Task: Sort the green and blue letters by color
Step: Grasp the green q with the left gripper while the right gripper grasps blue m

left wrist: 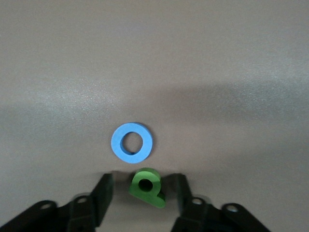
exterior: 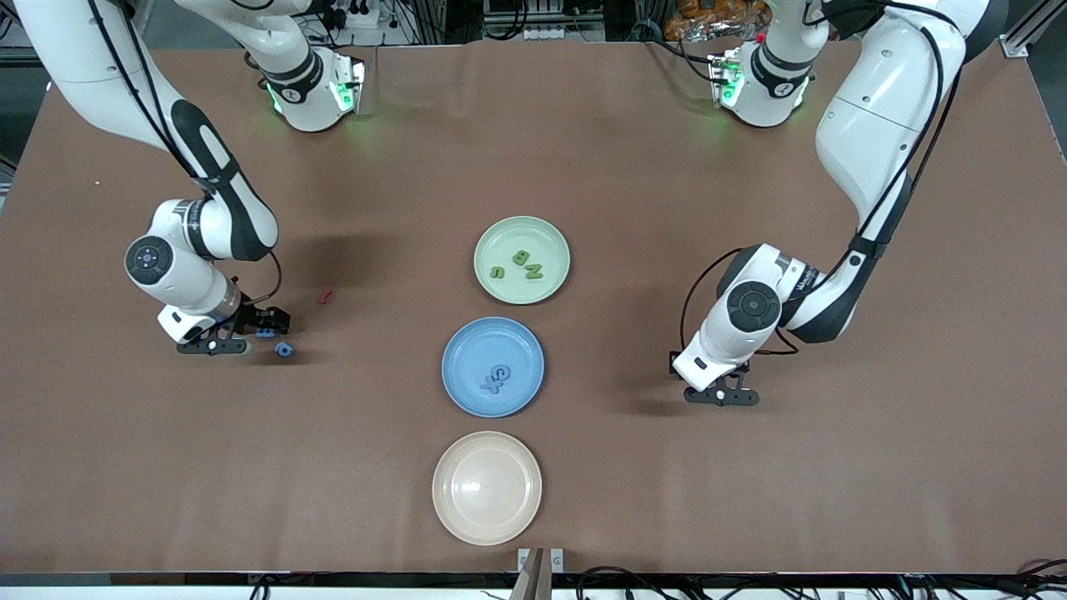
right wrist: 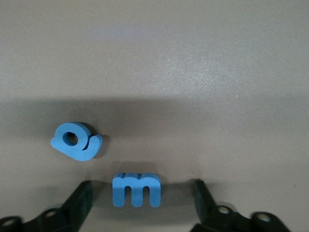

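From the front, the right gripper [exterior: 265, 323] and left gripper [exterior: 723, 392] are hanging low at either end of the blue plate [exterior: 454, 392]. In the left wrist view, parted fingers [left wrist: 103, 191] are flanking a green letter [left wrist: 147, 187] without touching, a blue O [left wrist: 132, 142] just beside it. In the right wrist view, wide fingers [right wrist: 81, 199] are bracketing a blue m [right wrist: 136, 189], a blue a [right wrist: 76, 140] near.

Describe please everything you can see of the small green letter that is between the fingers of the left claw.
The green letter is a small, chunky, matte piece, foam-like, with one round hole in its rounded end. It lies tilted on the brown table, beside a blue ring-shaped letter without touching it. The left claw straddles it, fingers open, gaps visible on both sides.
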`<action>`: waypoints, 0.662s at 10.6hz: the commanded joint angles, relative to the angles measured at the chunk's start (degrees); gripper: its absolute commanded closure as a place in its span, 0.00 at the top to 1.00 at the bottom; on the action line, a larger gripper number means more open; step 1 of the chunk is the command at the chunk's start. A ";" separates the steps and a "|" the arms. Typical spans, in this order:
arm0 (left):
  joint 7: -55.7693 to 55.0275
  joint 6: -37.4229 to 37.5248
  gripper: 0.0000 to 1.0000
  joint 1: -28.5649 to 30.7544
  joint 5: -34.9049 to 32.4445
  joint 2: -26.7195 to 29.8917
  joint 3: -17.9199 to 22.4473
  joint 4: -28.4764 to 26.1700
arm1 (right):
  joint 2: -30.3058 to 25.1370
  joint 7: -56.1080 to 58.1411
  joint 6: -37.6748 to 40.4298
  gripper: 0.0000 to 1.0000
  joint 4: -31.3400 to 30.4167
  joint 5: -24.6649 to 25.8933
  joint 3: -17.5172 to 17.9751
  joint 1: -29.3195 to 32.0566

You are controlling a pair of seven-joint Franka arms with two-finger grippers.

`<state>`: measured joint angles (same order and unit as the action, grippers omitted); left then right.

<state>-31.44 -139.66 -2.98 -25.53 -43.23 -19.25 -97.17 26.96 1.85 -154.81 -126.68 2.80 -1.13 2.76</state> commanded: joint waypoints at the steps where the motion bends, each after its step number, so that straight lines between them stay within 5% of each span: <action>1: 0.42 0.01 0.49 0.25 -0.75 -0.98 0.09 1.46 | -0.24 0.09 -0.40 0.47 -0.32 1.25 0.16 0.05; 5: 0.42 0.01 0.00 0.34 0.75 -0.98 0.00 1.46 | -0.24 -2.80 -0.40 0.46 -0.41 0.98 0.16 0.05; 7: 0.33 0.01 0.00 -0.18 3.37 -0.63 0.00 1.46 | -1.11 -3.51 0.21 0.41 -0.06 0.98 0.25 -0.03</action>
<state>-31.45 -139.66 -2.66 -25.04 -43.43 -19.23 -96.61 26.11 0.30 -154.71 -126.56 3.22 -1.07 2.69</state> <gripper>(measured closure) 0.714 0.564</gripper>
